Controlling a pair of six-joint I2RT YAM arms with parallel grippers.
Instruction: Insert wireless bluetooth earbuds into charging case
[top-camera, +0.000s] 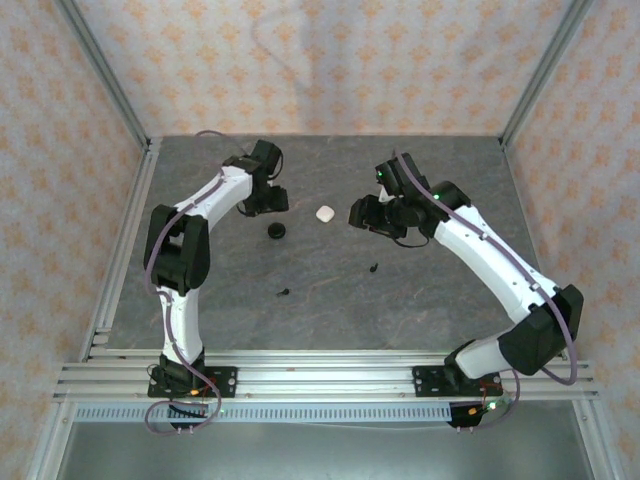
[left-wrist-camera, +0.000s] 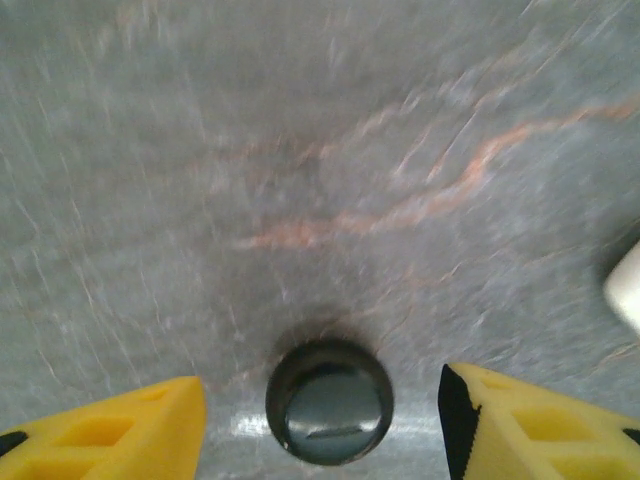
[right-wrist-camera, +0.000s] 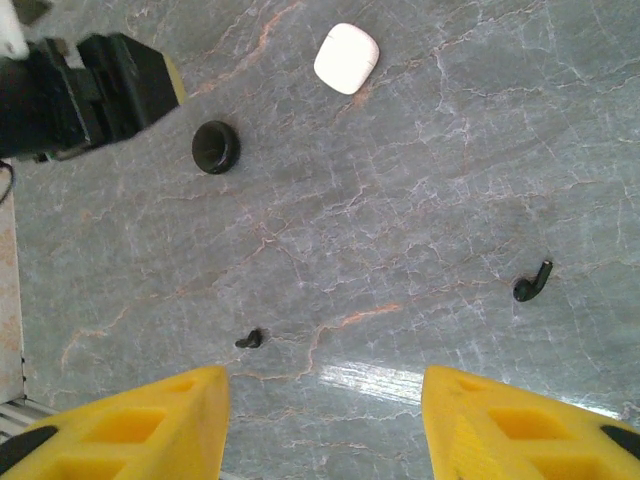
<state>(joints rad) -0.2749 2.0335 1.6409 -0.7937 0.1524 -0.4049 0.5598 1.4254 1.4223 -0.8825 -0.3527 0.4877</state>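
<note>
Grey marbled tabletop with orange veins, boxed in by patterned wall panels and aluminium rails, carries everything. Left gripper hangs with its jaws wide, the round black charging case directly between its fingers, probably lined up to grasp or steady it. The lid is shut. Right gripper, spread a little narrower and empty, looks down on a stemmed black earbud ahead to its right and a second black earbud just ahead-left. The white case lies far ahead.

Two black earbuds, two cases (white case, black case)
</note>
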